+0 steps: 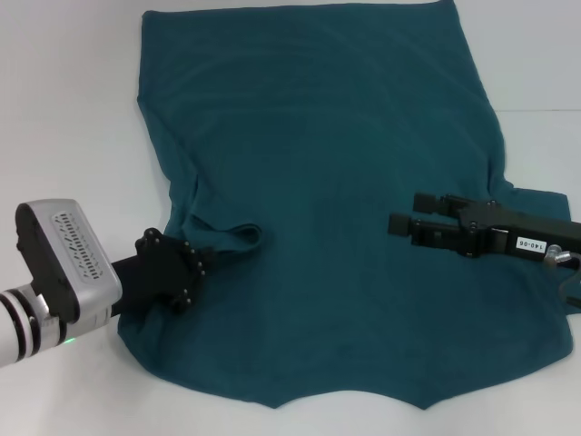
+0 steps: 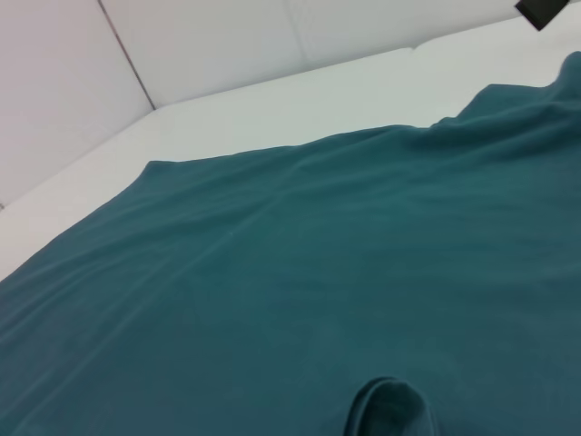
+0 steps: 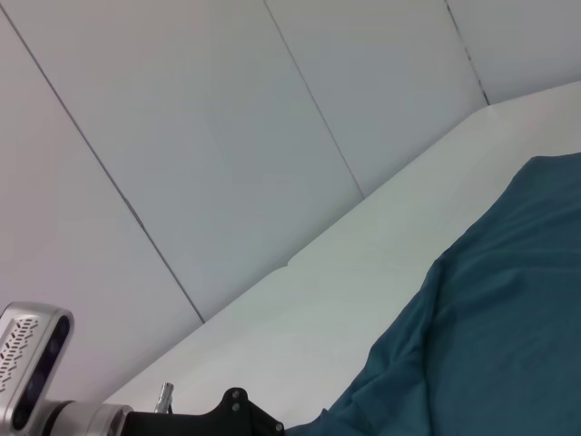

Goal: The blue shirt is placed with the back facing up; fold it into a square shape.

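**Shirt spread on the desk, left gripper at a sleeve fold**

The shirt (image 1: 336,200) lies spread over the white desk (image 1: 64,109), covering most of the middle of the head view. Its far edge runs straight across the top; its near edge curves along the bottom with a small notch in the middle. On the robot's left side the cloth is drawn inward, and a small loop of fabric stands folded over there.

The left gripper (image 1: 195,263) sits low at that left edge, right beside the loop, its black body on the cloth. Its jaws are buried in the fabric; whether they are apart or together cannot be told. In the left wrist view the shirt (image 2: 300,282) fills the lower part of the frame, with a rolled bit of cloth at the near edge.

The right gripper (image 1: 404,222) is over the shirt's right half, pointing toward the middle, its jaws wide apart with nothing between them. The right wrist view shows the shirt's edge (image 3: 490,327) on the desk (image 3: 363,300).
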